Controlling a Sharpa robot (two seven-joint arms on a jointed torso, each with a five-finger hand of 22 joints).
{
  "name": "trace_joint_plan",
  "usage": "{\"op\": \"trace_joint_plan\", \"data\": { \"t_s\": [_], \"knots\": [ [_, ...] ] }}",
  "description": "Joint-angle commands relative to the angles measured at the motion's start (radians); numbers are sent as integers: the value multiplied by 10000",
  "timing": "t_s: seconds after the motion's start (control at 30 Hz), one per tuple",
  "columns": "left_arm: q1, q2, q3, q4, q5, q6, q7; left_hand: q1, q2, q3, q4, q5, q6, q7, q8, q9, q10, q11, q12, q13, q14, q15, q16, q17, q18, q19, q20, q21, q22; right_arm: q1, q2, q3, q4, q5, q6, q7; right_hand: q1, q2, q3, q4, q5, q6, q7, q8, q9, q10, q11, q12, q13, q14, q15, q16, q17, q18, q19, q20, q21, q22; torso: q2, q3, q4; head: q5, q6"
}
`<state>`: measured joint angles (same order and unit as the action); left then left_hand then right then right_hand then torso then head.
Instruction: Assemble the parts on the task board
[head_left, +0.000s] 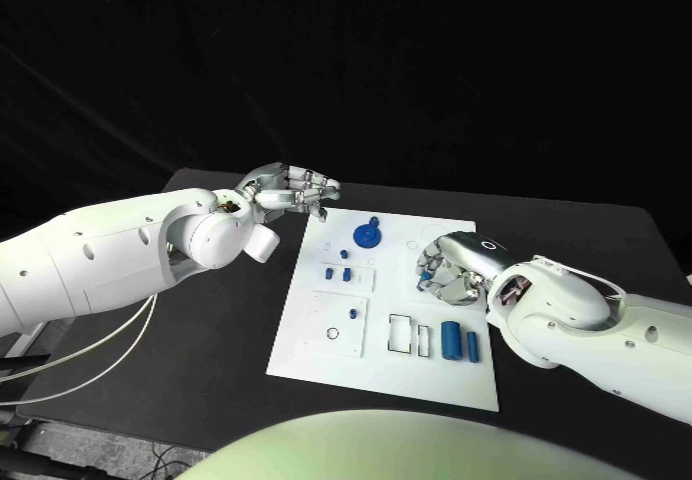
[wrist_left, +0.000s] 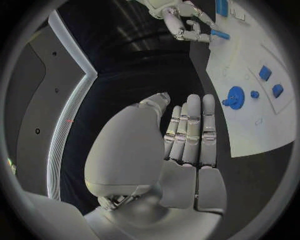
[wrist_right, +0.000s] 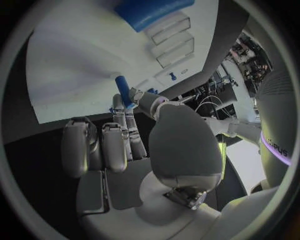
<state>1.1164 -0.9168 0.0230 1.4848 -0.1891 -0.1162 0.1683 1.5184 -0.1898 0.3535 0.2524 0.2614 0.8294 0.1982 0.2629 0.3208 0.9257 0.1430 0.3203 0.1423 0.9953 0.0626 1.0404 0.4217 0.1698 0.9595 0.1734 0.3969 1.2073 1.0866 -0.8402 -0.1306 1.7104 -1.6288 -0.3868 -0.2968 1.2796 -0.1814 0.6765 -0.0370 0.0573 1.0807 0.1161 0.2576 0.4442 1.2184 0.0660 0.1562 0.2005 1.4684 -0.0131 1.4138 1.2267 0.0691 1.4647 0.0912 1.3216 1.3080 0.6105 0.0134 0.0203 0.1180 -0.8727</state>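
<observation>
Task board (head_left: 325, 345), white plate, lies flat mid black table (head_left: 606, 240), long axis running away from the robot, slightly skewed.

Right hand (head_left: 450, 272) sits over the board's right edge, about mid-length. It pinches a small blue peg (wrist_right: 123, 90) betw thumb and fingertips; in right wrist view the peg's long axis points out past the fingertips toward the board surface, tip's height over it or contact can't tell. Other fingers are curled in, side by side.

Left hand (head_left: 293, 190) hangs off the board's far left corner, over bare table. Fingers (wrist_left: 192, 130) straight and pressed together, thumb alongside, nothing in it.

Other parts on board: blue gear (head_left: 368, 236) w/ a raised hub near the far end, flat. Two small blue blocks (head_left: 339, 271) just nearer than the gear, close together. Two blue cylinders (head_left: 460, 341) lie side by side near the right edge at the near end, long axes along the board's length, just beside two rectangular slots (head_left: 400, 333). A small ring (head_left: 333, 333) left of the slots.

Right forearm (head_left: 591, 330) is over the table, right of the board, next to the cylinders
</observation>
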Motion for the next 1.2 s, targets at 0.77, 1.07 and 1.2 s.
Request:
{"op": "trace_joint_plan", "data": {
  "t_s": [0.77,1.07,1.2],
  "knots": [
    [6,306,6,-207,44,210,17,-152,-11,91,-11,16,-87,-2,68,-13,-59,0,24,-17,24,70,-48,-15,102,36,5,-48,-18,-497,1951,31,903,378,-357,622,-23,53,25,-36,93,-112,18,18,142,105,-104,-134,94,305,-66,-15,-122,-175,79,-52,-12,1950,-2,-57,57,335,1],
    [7,391,6,-207,66,288,43,-172,-20,97,-18,8,-90,-2,76,-15,-57,0,33,-17,28,71,-46,-16,103,39,7,-50,-23,-976,2537,-79,197,246,-231,813,-24,52,39,-50,135,-141,28,10,152,90,-95,-158,99,302,-60,-22,-137,-170,68,-50,-37,1942,-2,-26,53,466,1],
    [7,409,6,-212,70,305,45,-179,-25,96,-20,0,-90,-2,79,-16,-57,0,34,-18,28,71,-47,-16,102,40,7,-52,-25,-1090,2687,-112,-50,177,-127,844,-24,52,39,-50,135,-141,28,10,152,90,-95,-158,99,302,-60,-22,-137,-170,68,-50,-37,1942,1,-14,55,487,1]
  ]
}}
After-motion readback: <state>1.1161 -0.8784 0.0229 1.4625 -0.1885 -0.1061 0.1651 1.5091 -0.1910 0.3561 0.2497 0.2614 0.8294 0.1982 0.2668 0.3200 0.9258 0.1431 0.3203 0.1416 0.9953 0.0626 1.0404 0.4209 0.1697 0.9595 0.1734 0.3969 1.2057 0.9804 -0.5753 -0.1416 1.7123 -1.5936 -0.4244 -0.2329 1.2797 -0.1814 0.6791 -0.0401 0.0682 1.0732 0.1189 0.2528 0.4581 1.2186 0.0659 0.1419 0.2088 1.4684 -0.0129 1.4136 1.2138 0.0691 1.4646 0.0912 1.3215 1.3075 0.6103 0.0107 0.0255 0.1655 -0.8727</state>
